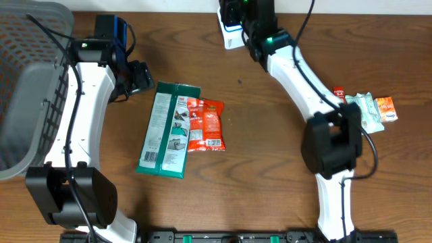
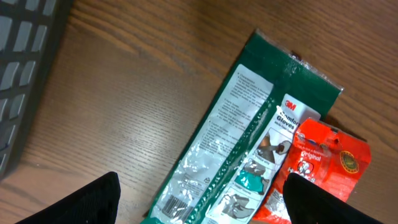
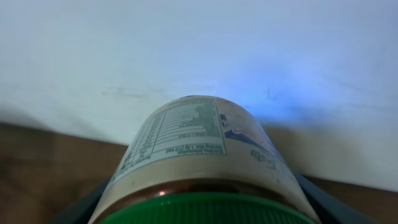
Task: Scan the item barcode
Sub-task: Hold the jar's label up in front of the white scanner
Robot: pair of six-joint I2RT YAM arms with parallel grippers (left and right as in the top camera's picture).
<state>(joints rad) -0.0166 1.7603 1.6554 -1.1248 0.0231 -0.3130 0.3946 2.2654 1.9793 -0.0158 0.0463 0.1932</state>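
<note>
Right claw [image 1: 237, 21] is clamped round the bottle [image 3: 193, 146] at the desk [image 1: 263, 169] far edge. It looks rigid and probably slick, so side grip works. Left claw [image 2: 205, 205] is wide, empty.

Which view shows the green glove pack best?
Overhead: the whole green glove pack is visible, red packet overlapping its right edge. Left wrist shows it closer but cropped at the bottom. Right wrist doesn't show it.

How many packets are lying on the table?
5: a big green packet and a red packet overlapping mid-table, plus a small red one, a pale green one and an orange one beside the right arm, which may hide more.
</note>
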